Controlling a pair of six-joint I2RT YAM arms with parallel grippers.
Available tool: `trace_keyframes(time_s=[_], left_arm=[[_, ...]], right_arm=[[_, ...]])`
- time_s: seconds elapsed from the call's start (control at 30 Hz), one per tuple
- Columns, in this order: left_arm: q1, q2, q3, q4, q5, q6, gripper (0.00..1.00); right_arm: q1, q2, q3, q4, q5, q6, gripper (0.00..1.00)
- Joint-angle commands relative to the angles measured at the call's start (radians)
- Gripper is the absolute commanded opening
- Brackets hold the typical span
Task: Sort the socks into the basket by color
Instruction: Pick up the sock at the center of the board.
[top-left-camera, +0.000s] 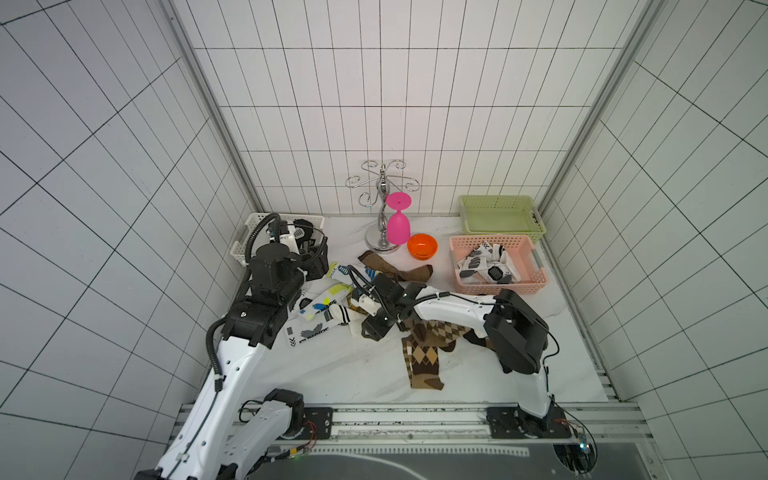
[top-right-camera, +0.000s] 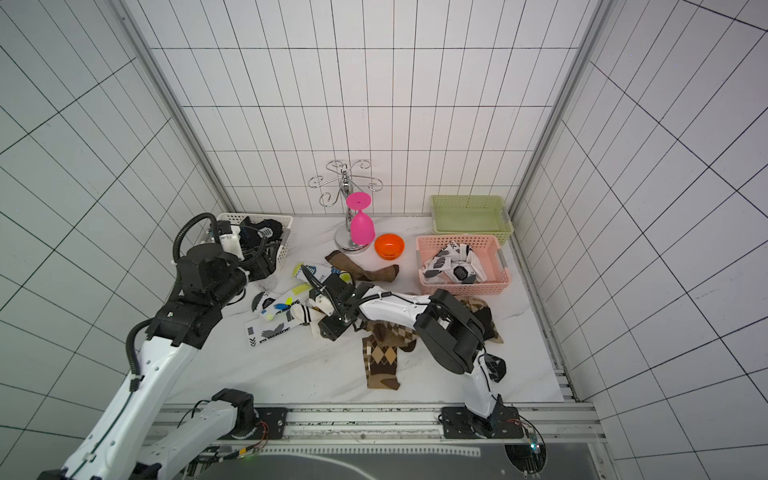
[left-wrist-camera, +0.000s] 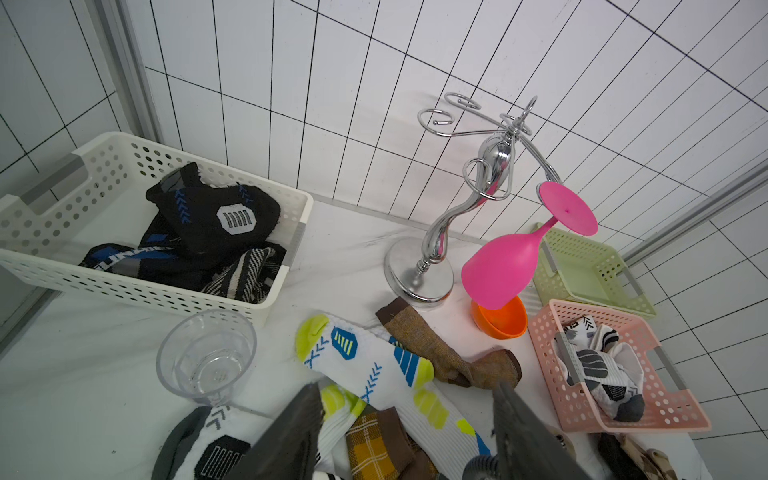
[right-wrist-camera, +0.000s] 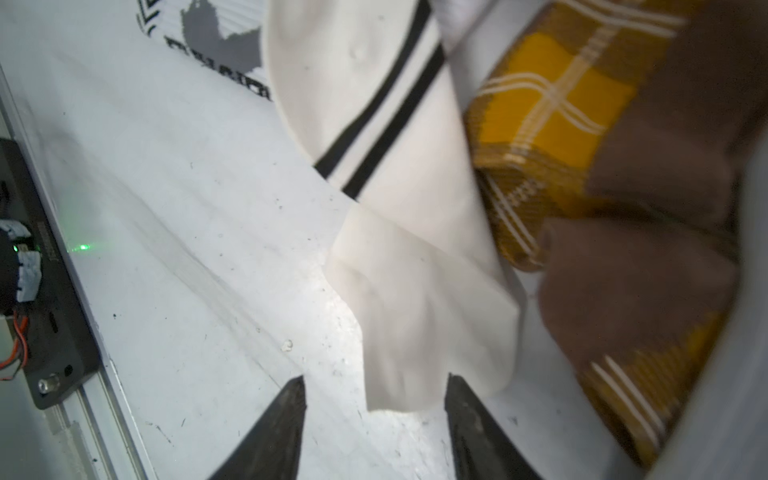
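Loose socks lie heaped mid-table: white ones with yellow-blue prints (left-wrist-camera: 374, 365), a white sock with two black stripes (right-wrist-camera: 374, 104), a brown-yellow plaid one (right-wrist-camera: 561, 104) and brown argyle socks (top-left-camera: 419, 357). The white basket (top-left-camera: 243, 245) at the back left holds black socks (left-wrist-camera: 216, 216). White-grey socks (top-left-camera: 486, 266) fill the pink basket (top-left-camera: 536, 282). My left gripper (left-wrist-camera: 406, 386) hovers open over the printed white sock, holding nothing. My right gripper (right-wrist-camera: 376, 380) is open low over the table, and the striped white sock's toe end lies between its fingertips.
A clear plastic cup (left-wrist-camera: 208, 357) stands beside the white basket. At the back are a chrome rack (top-left-camera: 380, 183) with a hanging pink goblet (top-left-camera: 398, 226), an orange bowl (top-left-camera: 422, 246) and a green basket (top-left-camera: 500, 218) with nothing in it.
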Motion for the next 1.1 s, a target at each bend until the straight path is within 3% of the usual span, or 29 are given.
trace_keyframes(time_s=[0.0, 0.13, 0.33, 0.43, 0.53, 0.7, 1.07], left_arm=[[-0.003, -0.027, -0.015, -0.041, 0.004, -0.009, 0.66], [-0.003, -0.06, -0.034, -0.051, 0.01, -0.011, 0.66], [-0.004, -0.082, -0.057, -0.046, 0.029, -0.024, 0.66], [-0.003, -0.085, -0.063, -0.044, 0.029, -0.028, 0.66], [-0.004, -0.087, -0.073, -0.035, 0.031, -0.034, 0.66], [-0.004, -0.089, -0.085, -0.027, 0.035, -0.043, 0.66], [-0.004, -0.102, -0.102, -0.021, 0.017, -0.044, 0.66]], right_arm=[[0.025, 0.04, 0.107, 0.016, 0.052, -0.033, 0.69], [0.042, 0.066, 0.117, 0.042, 0.147, -0.042, 0.79], [0.065, 0.078, 0.1, 0.079, 0.258, -0.059, 0.78], [0.069, 0.098, 0.109, 0.069, 0.248, -0.06, 0.68], [0.075, 0.099, 0.096, 0.065, 0.249, -0.061, 0.48], [0.077, 0.088, 0.071, 0.057, 0.259, -0.054, 0.0], [0.069, -0.063, 0.075, 0.002, 0.241, -0.062, 0.0]])
